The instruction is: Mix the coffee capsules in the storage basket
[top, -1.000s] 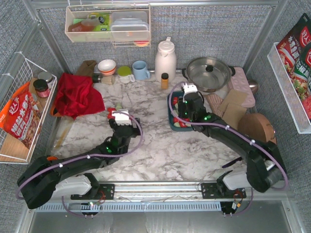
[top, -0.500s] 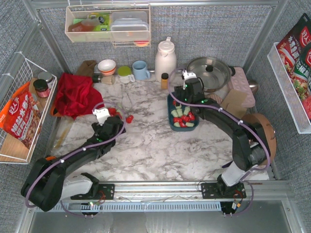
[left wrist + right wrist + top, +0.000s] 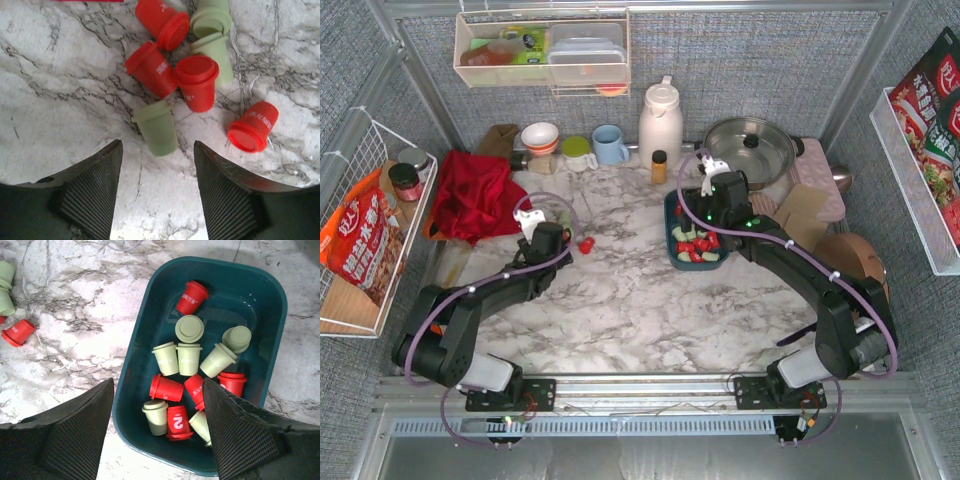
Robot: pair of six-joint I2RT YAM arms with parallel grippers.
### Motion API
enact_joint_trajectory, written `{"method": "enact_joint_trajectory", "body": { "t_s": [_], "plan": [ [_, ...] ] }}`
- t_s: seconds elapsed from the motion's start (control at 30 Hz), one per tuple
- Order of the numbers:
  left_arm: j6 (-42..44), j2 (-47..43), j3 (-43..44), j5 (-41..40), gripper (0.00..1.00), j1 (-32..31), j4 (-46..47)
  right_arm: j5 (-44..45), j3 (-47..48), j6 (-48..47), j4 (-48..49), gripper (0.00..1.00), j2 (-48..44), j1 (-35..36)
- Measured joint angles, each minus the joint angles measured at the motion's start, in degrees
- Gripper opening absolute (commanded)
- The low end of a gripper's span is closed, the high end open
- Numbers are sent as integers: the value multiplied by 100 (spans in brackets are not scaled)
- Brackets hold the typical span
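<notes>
Right of centre in the top view, the storage basket (image 3: 672,222) sits on the marble table (image 3: 620,300), with red and pale green coffee capsules (image 3: 189,359) lying in it. The right wrist view shows about a dozen of them there, five red and seven green. They lie on their sides or stand on end, and the two colours are already fairly interleaved in the lower half of the bin.

The job looks partly done. A loose cluster (image 3: 196,80) of seven capsules, four red and three green, lies outside the bin on the bare marble, in the upper half of the left wrist view. These probably need to go in with the rest, and the contents may need more stirring.

The left gripper (image 3: 156,180) hangs over that cluster with its jaws spread wide. It holds nothing and touches nothing, and one green capsule (image 3: 156,127) lies just above the gap between its fingers. The right gripper (image 3: 157,405) hovers above the upper left part of the basket. Its jaws are also wide apart and empty, with no visible contact with the capsules or the rim.
</notes>
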Motion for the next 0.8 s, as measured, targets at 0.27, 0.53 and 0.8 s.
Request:
{"method": "enact_joint_trajectory", "body": {
  "t_s": [0.27, 0.53, 0.8],
  "plan": [
    [85, 542, 251, 83, 50, 125, 83, -267, 0, 39, -31, 75, -4, 7],
    [-20, 763, 166, 199, 51, 131, 160, -417, 20, 39, -83, 75, -79, 4],
    [68, 975, 232, 127, 51, 170, 457, -527, 24, 39, -136, 75, -83, 4]
  ]
}}
